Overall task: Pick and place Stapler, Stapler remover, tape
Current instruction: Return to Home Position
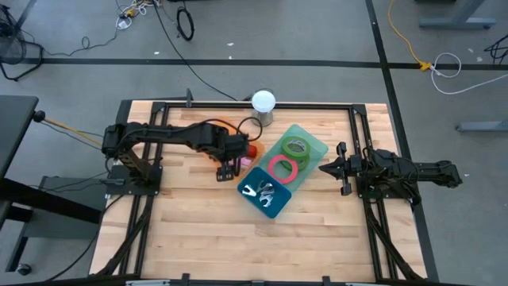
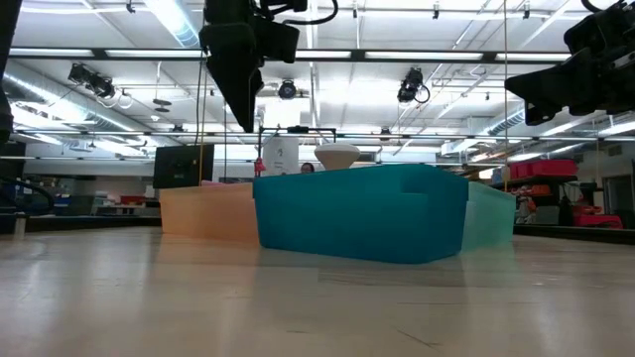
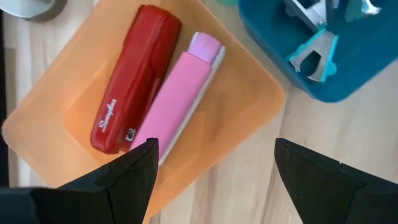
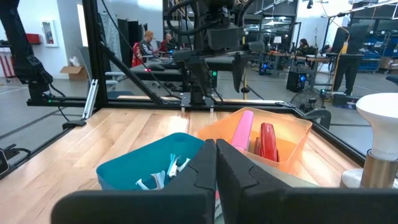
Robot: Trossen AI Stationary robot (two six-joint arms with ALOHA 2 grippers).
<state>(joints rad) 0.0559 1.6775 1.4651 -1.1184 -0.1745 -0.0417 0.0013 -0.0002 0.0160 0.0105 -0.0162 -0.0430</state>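
Left gripper (image 3: 214, 148) fingers spread, empty, near orange bin (image 3: 249, 115); right gripper (image 4: 216, 152) fingers pressed together at table's (image 1: 198, 230) right side.
Pink stapler (image 3: 186, 93) in orange bin touching red stapler (image 3: 134, 84), just past left fingers; staple remover (image 3: 314, 55) in blue bin (image 3: 351, 81), green tape (image 1: 296, 146) in green bin (image 1: 318, 146).

Covered and walled off
From above, we find the left hand (image 1: 228, 171) and its arm covering most of the orange bin (image 1: 252, 148); at tabletop level, the walls of the blue bin (image 2: 357, 213) and orange bin hide their contents.
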